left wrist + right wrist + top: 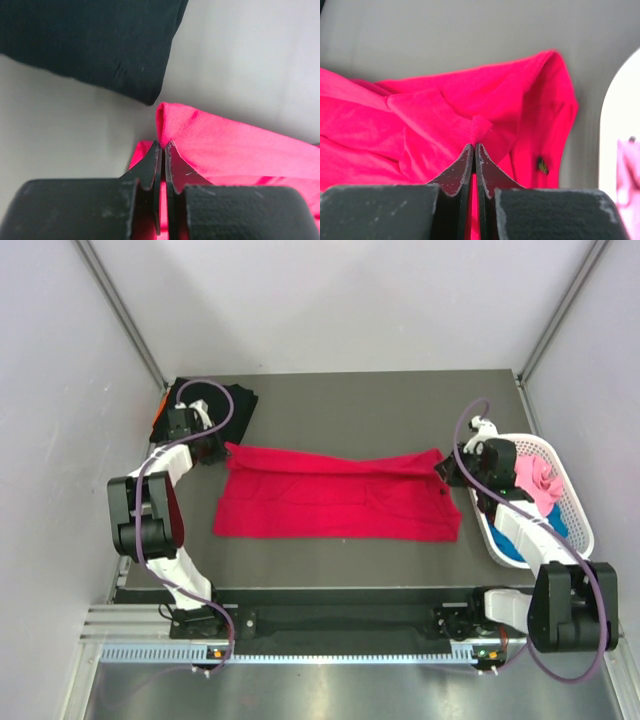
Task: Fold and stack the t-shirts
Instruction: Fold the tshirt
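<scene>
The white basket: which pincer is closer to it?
Right. The right pincer pinches a corner of the red t-shirt just beside the basket; the left pincer grips the opposite corner, across the table near the black t-shirt.

Top camera looks down from behind; both wrist cameras closely face the shared red t-shirt (pixel 335 495)

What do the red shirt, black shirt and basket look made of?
Red shirt: soft knit cloth, probably cotton jersey, with a matte finish. It creases and bunches into folds.
Black shirt: similar matte cloth, with a fine fabric texture visible close up.
Basket: white moulded plastic by the look, judging by its rigid open lattice walls.
</scene>
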`<state>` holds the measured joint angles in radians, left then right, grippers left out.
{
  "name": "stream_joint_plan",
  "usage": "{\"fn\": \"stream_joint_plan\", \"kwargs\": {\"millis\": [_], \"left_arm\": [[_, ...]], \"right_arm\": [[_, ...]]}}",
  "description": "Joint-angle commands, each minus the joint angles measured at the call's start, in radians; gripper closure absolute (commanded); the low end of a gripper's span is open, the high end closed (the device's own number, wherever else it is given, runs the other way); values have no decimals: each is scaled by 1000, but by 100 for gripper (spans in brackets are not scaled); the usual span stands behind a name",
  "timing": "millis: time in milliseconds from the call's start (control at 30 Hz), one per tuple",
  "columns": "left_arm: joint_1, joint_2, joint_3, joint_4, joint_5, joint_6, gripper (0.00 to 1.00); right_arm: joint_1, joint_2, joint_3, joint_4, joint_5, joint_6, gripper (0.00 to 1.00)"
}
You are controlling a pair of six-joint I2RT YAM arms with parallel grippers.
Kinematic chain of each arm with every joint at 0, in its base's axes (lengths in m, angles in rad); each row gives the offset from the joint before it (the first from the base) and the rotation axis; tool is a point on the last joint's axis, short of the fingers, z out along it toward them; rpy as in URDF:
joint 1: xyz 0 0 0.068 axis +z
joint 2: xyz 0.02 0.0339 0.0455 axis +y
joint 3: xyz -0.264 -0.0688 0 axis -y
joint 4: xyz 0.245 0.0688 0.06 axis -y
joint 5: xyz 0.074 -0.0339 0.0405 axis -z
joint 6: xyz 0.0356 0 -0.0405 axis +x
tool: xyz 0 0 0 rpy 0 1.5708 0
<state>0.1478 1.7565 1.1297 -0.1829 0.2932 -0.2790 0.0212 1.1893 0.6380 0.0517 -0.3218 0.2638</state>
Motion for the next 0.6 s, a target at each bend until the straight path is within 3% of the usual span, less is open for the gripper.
{"fn": "stream_joint_plan", "kwargs": {"millis": [0, 567], "left_arm": [[4, -45, -34, 26, -20, 0, 100], [3, -117, -133, 57, -77, -38, 93]], "right_arm": [[-13, -56, -64, 0, 15, 35, 100], [25, -252, -297, -30, 10, 124, 100]]}}
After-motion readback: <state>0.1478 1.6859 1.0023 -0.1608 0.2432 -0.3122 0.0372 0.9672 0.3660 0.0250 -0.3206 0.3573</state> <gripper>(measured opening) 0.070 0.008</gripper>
